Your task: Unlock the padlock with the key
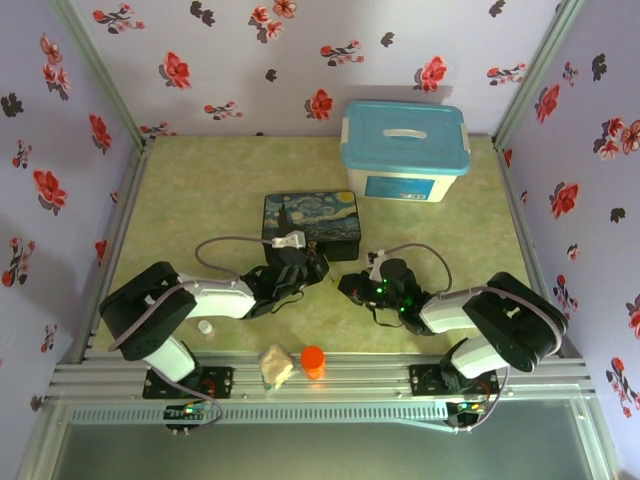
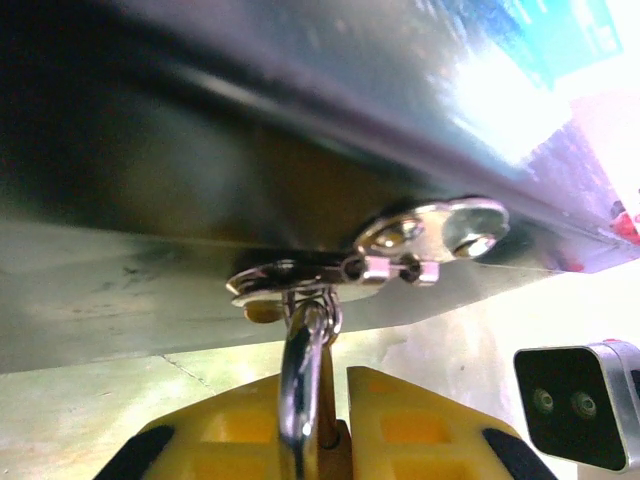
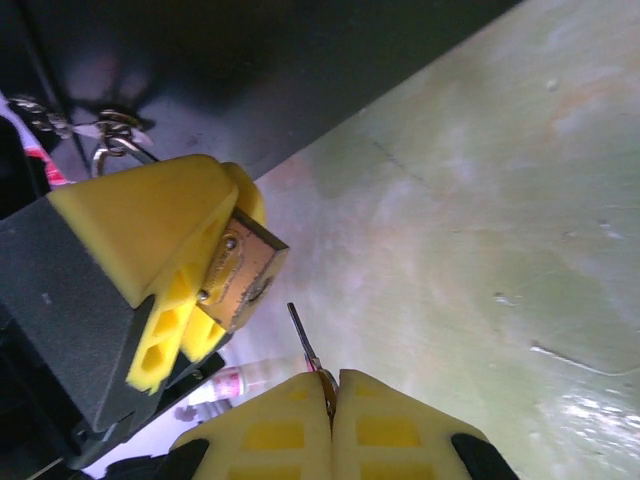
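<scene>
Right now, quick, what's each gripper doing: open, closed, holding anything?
The left gripper is closed on the padlock.
The right gripper is closed on the key.

You have soft, even overhead light in the top view; the painted tin (image 1: 310, 222) throws only a faint shadow onto the table (image 1: 200, 180) at its near side. In the left wrist view the tin is dim and blurred, with blown-out glare at its upper right and glints on its clasp (image 2: 430, 232). In the right wrist view the tin is near-black, the padlock (image 3: 245, 270) below it is soft, and the key (image 3: 303, 338) is sharper.
</scene>
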